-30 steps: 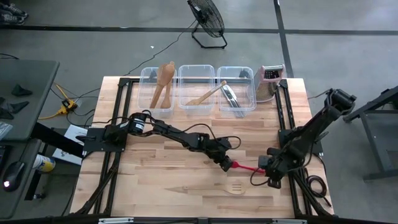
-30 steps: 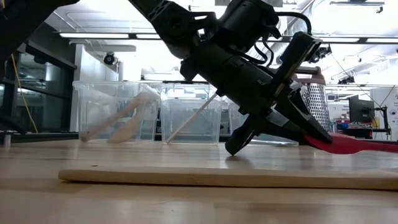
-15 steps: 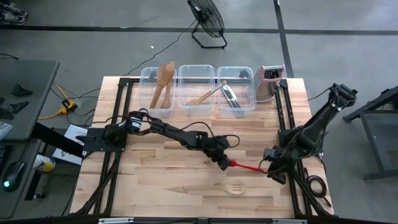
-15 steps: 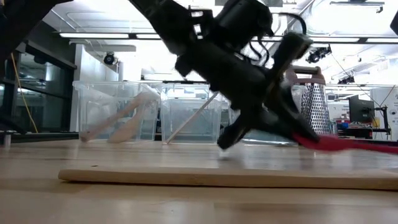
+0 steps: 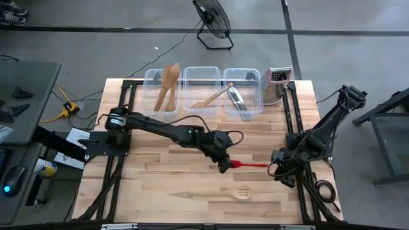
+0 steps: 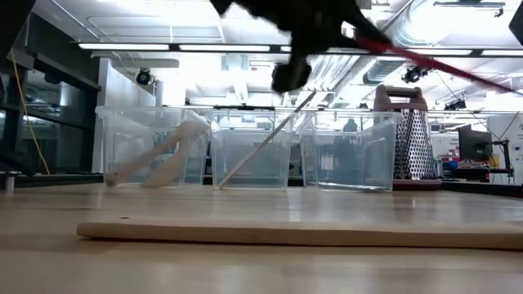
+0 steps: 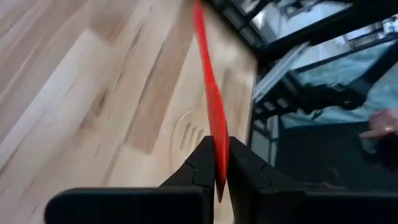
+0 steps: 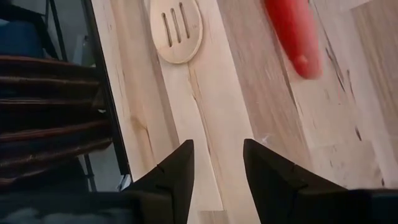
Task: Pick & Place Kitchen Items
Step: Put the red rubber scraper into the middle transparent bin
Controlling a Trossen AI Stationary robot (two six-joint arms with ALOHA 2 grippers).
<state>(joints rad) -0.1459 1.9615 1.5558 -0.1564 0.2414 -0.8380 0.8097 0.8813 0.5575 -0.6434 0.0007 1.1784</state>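
Nearest the front edge of the desk (image 5: 153, 179) lies the slotted wooden spatula (image 5: 220, 193), flat on the boards, its slotted head toward the right side; bare wood runs from it to the left rail. Just beyond it, mid-desk, the left gripper (image 5: 225, 166) holds the red spatula (image 5: 252, 165), fingers (image 7: 199, 168) pinched tight on one end of it, the rest reaching out toward the right side. In the low view the tool sits high above the boards, tilted, clear of everything on the surface. At the right rail the right gripper (image 5: 279, 171) hangs low over the desk, just beside the red spatula's free end and not touching it; its fingers (image 8: 180, 165) stand spread with nothing between them. The strip between this gripper and the slotted spatula's head is narrow. Past the left arm an open band of bare desk extends to the back row. Along the back edge stand three clear tubs (image 5: 203, 91): the left one holds wooden spoons (image 5: 169, 86), the middle one a wooden spatula (image 5: 212, 97) leaning across its rim, the right one metal utensils (image 5: 238, 100). The box grater (image 5: 276, 83) stands upright at the far right corner, just beside the last tub.
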